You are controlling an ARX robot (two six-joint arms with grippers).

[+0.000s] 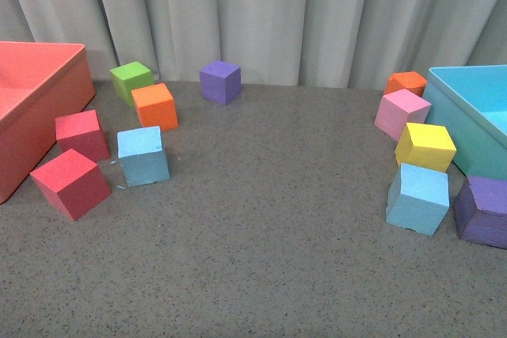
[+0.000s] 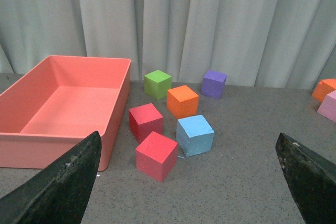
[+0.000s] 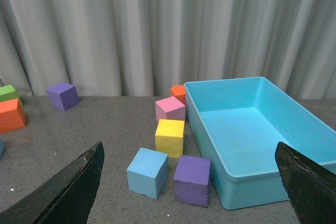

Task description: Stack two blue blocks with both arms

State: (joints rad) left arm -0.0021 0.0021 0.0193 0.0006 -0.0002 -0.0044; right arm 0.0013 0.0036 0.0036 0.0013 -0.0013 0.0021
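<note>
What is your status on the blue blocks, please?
Left gripper and right gripper open, empty. Left blue block, right blue block apart, untouched. Purple block beside right one.

left blue block [image 1: 143,156] and right blue block [image 1: 417,198], unstacked, well apart on the tabletop [image 1: 261,227]

both are matte sky-blue foam cubes resting flat on one face. the left one sits slightly turned, near a red cube [image 1: 81,134]. the right one lies just in front of a yellow cube [image 1: 425,146], beside a purple cube [image 1: 482,211].
</note>
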